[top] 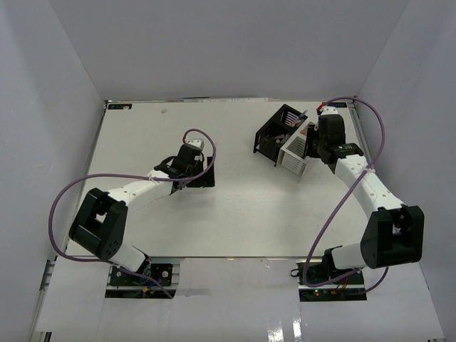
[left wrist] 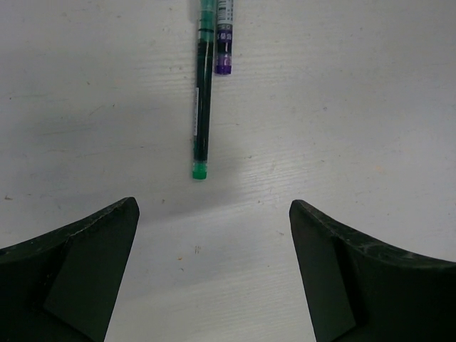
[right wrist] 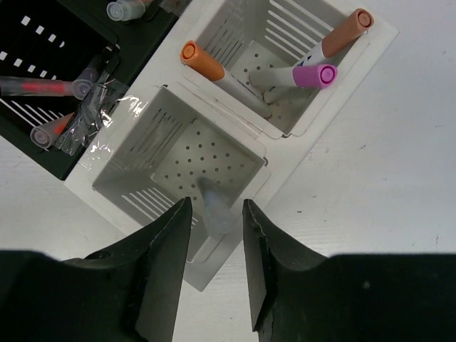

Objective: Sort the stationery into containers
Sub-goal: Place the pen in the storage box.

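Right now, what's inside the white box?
In the white box, the far compartment holds two orange-capped markers and a pink-capped one. A pale pen pokes into the near compartment between the right fingers, which hide its edge.

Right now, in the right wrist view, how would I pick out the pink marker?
Find the white box beside the black box. In its compartment farther from the right gripper lean three markers; the pink marker alone lacks an orange cap.
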`<move>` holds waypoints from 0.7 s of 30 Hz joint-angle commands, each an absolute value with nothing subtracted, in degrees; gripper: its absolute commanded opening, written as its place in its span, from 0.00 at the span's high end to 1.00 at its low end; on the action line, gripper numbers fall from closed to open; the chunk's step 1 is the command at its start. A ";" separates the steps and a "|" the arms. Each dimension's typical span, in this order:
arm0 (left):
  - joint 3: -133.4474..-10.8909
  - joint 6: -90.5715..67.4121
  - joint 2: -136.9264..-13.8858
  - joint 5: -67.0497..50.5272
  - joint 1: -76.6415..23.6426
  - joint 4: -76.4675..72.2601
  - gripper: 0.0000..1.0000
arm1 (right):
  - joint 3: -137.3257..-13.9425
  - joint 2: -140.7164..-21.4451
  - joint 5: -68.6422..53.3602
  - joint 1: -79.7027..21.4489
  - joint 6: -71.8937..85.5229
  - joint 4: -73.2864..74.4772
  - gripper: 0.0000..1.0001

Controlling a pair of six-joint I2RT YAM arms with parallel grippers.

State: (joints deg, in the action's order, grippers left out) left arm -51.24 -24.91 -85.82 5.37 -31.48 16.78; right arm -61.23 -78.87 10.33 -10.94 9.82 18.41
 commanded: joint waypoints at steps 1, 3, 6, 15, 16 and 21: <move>-52.64 -26.02 -87.18 7.03 -31.11 17.75 0.02 | -61.44 -78.23 10.99 -10.55 10.11 14.50 0.57; -53.17 -26.02 -88.58 7.56 -31.11 17.93 0.04 | -61.35 -77.70 10.90 -10.55 9.93 14.59 0.50; -53.87 -25.93 -90.43 8.26 -31.03 18.11 0.07 | -61.52 -75.07 10.99 -10.46 9.58 14.94 0.27; -57.04 -24.61 -96.59 9.67 -30.85 18.28 0.26 | -61.79 -66.72 9.58 -10.46 9.49 15.29 0.11; -57.91 -24.52 -97.11 9.67 -30.85 18.19 0.30 | -61.70 -66.36 9.41 -10.46 9.49 15.21 0.11; -60.47 -22.94 -100.89 9.14 -30.85 18.28 0.46 | -60.82 -65.39 8.35 -10.46 9.40 15.12 0.11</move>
State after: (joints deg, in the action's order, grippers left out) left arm -58.22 -23.97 -99.72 9.04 -31.18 18.46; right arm -61.17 -66.04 9.34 -10.83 9.85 16.75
